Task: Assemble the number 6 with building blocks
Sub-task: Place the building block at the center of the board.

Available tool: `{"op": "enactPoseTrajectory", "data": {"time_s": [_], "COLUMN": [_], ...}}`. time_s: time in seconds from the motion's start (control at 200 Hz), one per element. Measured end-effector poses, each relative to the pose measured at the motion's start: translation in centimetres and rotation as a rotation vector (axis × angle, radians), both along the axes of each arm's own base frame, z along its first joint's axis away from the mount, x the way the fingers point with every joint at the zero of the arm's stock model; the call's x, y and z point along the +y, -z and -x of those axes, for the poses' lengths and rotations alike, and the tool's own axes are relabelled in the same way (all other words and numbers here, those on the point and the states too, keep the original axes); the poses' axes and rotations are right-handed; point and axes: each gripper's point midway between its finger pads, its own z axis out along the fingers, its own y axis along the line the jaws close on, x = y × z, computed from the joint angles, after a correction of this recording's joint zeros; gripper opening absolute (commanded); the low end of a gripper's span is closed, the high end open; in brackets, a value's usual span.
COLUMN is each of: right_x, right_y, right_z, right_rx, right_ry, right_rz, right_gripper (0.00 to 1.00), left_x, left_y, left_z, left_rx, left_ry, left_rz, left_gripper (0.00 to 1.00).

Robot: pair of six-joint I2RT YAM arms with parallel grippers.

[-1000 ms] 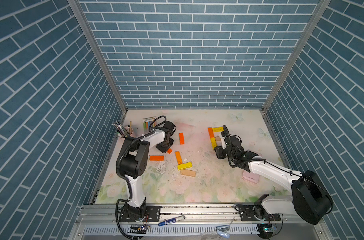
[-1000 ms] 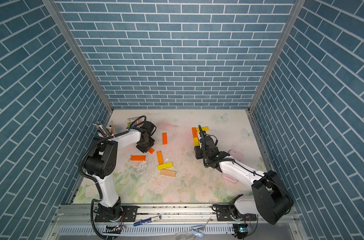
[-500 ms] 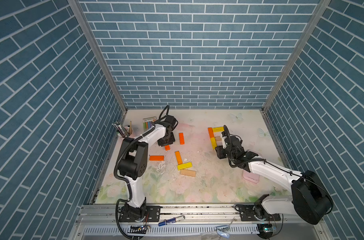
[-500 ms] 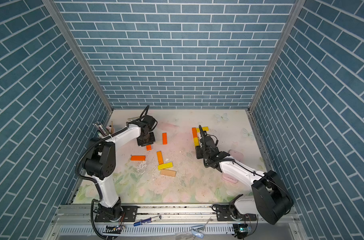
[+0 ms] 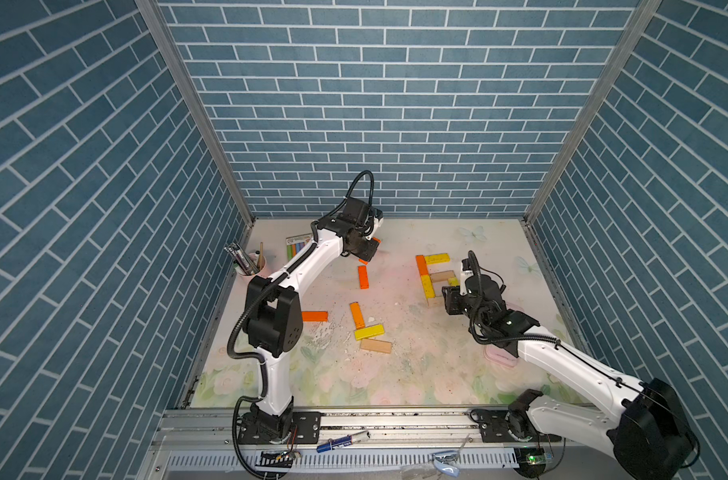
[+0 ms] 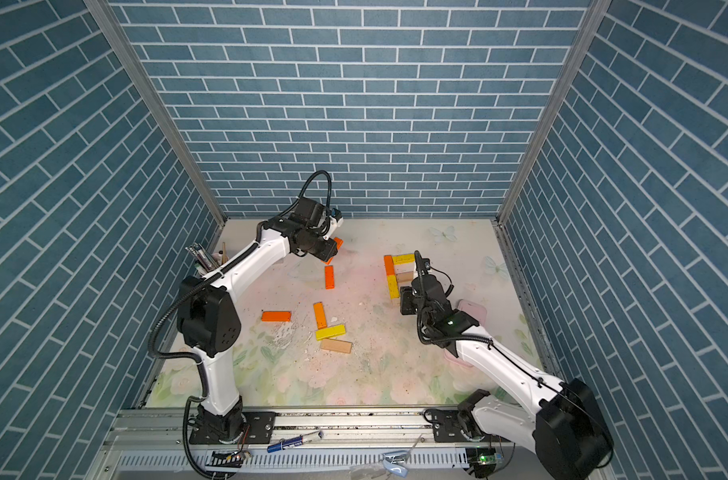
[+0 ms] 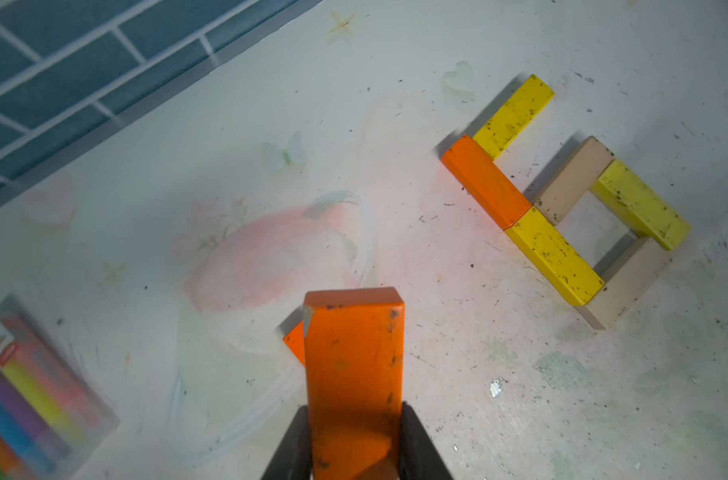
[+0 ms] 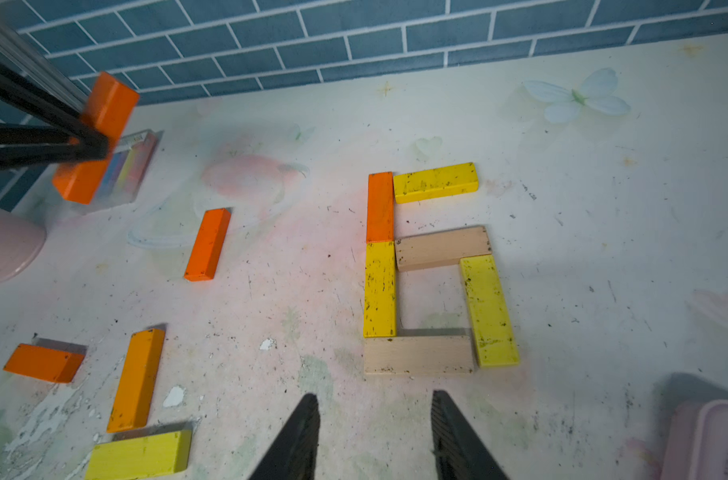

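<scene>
left claw (image 7: pixel 353 415): gripping a flat orange wooden bar (image 7: pixel 354 353) lengthwise, up off the table (image 7: pixel 458 395).
squared number 6 of wooden bars (image 8: pixel 380 286): lying well off to its right.
right claw (image 8: pixel 374 395): hovering empty, jaws partway apart, just beside the 6, way nearer.

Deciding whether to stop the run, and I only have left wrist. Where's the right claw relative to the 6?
Observer: The right claw hangs open and empty just short of the tan bottom bar of the number 6, not touching it.
Operator: Spare blocks outside my frame?
Observer: Four lie loose nearer the arms' bases: two orange bars, a yellow bar and a tan bar.
Operator: How's my grip?
Observer: The left claw clamps the held orange block across its middle, off the table, both ends sticking out.
</scene>
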Motion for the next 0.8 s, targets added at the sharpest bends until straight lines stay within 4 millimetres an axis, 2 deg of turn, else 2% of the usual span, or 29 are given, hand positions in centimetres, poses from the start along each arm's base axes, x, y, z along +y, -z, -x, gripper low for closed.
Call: {"op": "enactPoseTrajectory", "data": {"time_s": [0.055,0.265,0.41,0.565,0.69,0.8], "right_x": [-0.4,-1.7,-2.3,-2.5,-2.5,-2.6], "right_y": [-0.3,-0.2,0.0,0.3,0.4,0.5], "right_z": [0.2,1.1,1.4,1.5,1.6,1.7], "right_rx": [0.000,0.024,0.038,0.049,0.055,0.061], "right_ry": [0.014,0.055,0.077,0.087,0.093,0.097], "right_rz": [-0.005,0.008,0.019,0.024,0.022,0.020], "right_gripper": [0.45,0.45,0.45,0.45,0.45,0.45], "left_x": [-0.7,-2.3,-4.0,-5.9,-6.4,-5.9], "left_y": [0.8,4.9,6.6,8.2,9.8,11.2], "left_z": [-0.4,-1.2,-1.3,-0.6,-0.2,-0.3], "left_rx": [-0.005,0.002,-0.018,-0.029,-0.030,-0.024], "left_ry": [0.059,0.245,0.370,0.484,0.541,0.568], "left_rz": [-0.017,-0.094,-0.152,-0.229,-0.296,-0.356], "left_gripper": [0.32,0.31,0.32,0.32,0.34,0.35]}}
